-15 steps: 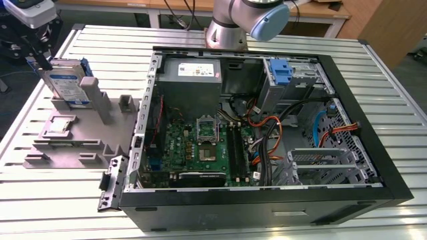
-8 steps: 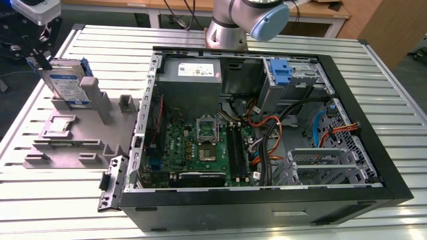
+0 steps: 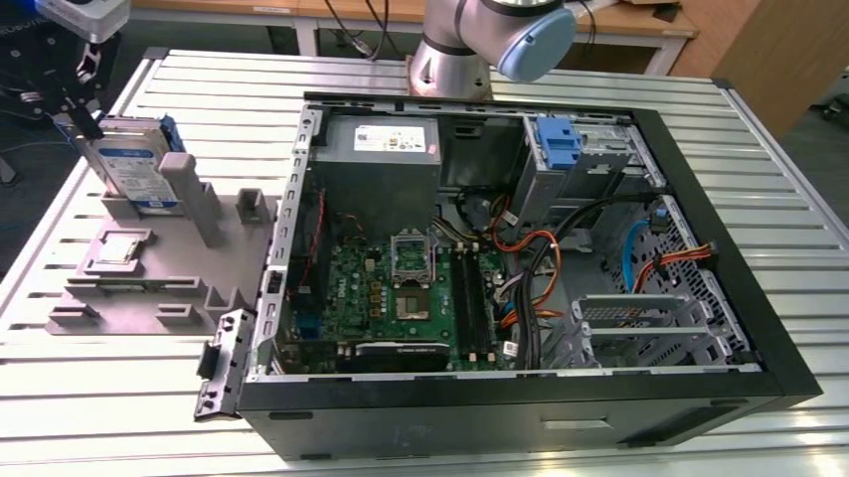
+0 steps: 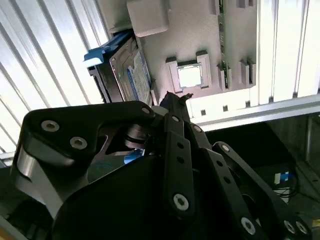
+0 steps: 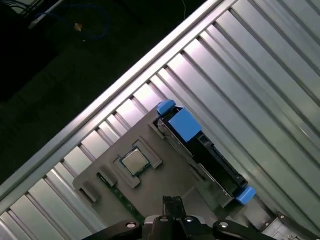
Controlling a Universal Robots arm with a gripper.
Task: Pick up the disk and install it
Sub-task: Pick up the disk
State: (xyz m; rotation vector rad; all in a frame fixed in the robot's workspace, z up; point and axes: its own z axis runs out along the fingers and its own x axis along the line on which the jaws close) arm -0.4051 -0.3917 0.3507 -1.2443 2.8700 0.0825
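The disk [image 3: 133, 164] isn't picked up yet. It's standing on edge in the gray rack [image 3: 146, 288] at the exterior view's left, outside the open computer case [image 3: 531, 258]. The gripper [image 3: 83, 117] hangs right by its top edge, jaws pinched together on nothing, so grabbing and installing are both left.

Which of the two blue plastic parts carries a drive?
The blue rails on the silver hard drive standing in the grey fixture; the tall blue latch inside the black computer case holds none.
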